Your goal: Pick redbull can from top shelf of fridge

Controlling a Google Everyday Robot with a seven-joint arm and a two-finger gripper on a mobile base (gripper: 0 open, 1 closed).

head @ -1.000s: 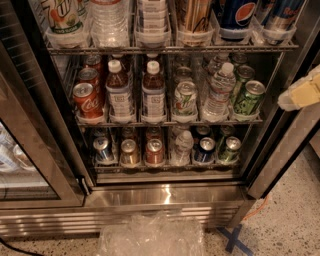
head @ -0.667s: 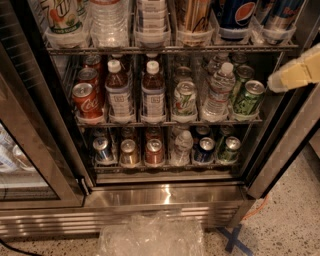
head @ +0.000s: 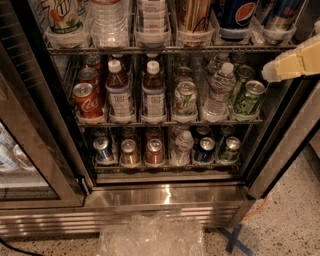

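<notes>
The fridge stands open, with a steel frame and a dark inside. Its top shelf is a wire rack fronted by clear plastic trays at the top of the view. The redbull can, blue and silver with some red, stands in the far-right tray, its top cut off by the frame edge. A wider Pepsi can stands to its left. My gripper, cream-coloured, reaches in from the right edge, below and slightly right of the redbull can and just under shelf level, holding nothing that I can see.
The middle rack holds Coke cans, bottles and green cans. The lower rack holds small short cans. The glass door at left is shut. A crumpled clear plastic bag and a blue tape cross lie on the floor.
My gripper has risen and moved slightly left, from beside the middle rack up toward the top shelf. Nothing in the fridge has moved.
</notes>
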